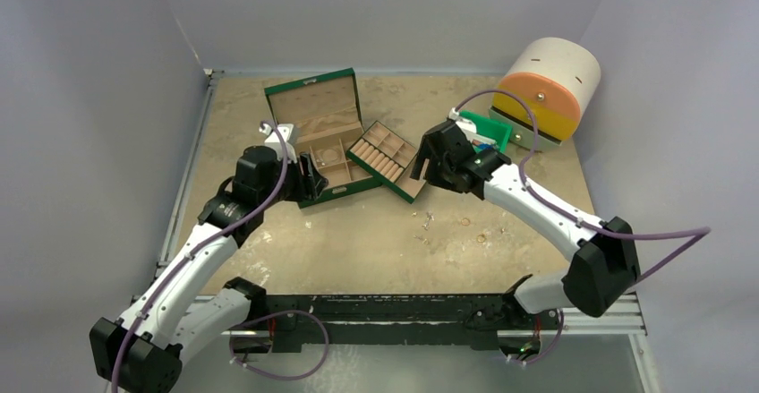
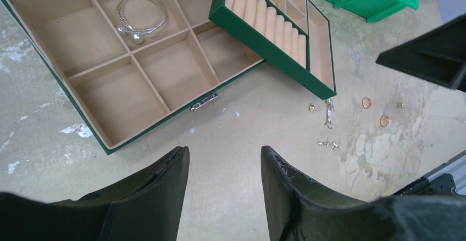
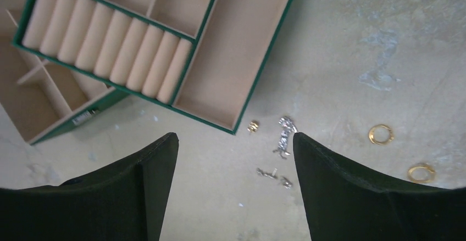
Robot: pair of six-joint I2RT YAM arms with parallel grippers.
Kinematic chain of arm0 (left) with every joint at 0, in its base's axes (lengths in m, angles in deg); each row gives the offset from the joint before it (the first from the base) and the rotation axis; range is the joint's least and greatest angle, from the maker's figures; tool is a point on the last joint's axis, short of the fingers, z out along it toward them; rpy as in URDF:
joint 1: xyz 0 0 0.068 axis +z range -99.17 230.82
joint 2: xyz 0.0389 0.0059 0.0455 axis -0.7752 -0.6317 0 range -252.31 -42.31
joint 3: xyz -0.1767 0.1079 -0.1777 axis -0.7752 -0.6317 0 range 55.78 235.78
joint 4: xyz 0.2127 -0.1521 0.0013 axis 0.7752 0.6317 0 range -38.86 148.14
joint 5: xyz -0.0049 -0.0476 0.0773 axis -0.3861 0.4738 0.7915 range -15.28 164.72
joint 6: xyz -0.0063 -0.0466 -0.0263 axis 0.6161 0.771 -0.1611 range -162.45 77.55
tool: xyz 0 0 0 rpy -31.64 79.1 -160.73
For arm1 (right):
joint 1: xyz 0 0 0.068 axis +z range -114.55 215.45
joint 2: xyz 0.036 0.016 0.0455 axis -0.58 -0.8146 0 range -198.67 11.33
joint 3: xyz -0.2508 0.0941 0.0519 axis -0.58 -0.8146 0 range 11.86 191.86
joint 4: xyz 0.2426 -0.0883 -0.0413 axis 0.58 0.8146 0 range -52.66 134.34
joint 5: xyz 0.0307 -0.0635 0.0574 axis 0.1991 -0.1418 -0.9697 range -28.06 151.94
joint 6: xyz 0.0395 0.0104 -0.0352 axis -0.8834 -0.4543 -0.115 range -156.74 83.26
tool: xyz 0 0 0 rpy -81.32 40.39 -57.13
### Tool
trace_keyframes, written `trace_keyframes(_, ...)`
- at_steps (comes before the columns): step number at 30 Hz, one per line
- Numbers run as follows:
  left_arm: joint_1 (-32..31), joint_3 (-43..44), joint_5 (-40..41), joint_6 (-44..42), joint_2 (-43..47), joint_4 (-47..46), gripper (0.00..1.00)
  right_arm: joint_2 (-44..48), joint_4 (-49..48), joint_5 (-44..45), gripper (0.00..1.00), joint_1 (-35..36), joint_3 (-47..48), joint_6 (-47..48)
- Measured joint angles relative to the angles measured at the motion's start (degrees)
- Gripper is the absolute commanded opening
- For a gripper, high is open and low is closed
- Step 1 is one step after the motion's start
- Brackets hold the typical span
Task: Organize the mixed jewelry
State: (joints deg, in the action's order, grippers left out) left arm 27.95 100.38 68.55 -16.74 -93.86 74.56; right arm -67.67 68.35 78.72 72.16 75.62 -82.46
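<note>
The mixed jewelry lies loose on the table just right of the green box (image 1: 327,156) and its lifted-out tray (image 1: 389,160). In the right wrist view I see a silvery trinket (image 3: 283,134), a tiny gold piece (image 3: 253,126), small silver studs (image 3: 275,176) and two gold rings (image 3: 381,134) (image 3: 421,172). A thin bangle loop (image 2: 142,13) rests in a back compartment of the box. My left gripper (image 2: 225,150) hovers open and empty over bare table in front of the box. My right gripper (image 3: 236,136) is open and empty above the trinket and studs.
A green plastic bin (image 1: 486,130) stands at the back right beside an orange-and-white cylinder (image 1: 546,89). The tray (image 2: 275,27) leans on the box's right corner. Grey walls close in the table on three sides.
</note>
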Motion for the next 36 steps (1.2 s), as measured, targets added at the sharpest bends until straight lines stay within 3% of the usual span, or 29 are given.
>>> trace_keyframes(15, 0.00, -0.15, 2.08, -0.02, 1.70, 0.24, 0.51, -14.32, -3.08, 0.07, 0.58, -4.04, 9.03, -16.98)
trace_keyframes(36, 0.00, -0.15, 3.82, -0.04, 1.86, 1.31, 0.51, -27.96, -4.85, -5.68, 0.44, -6.75, 14.99, -21.20)
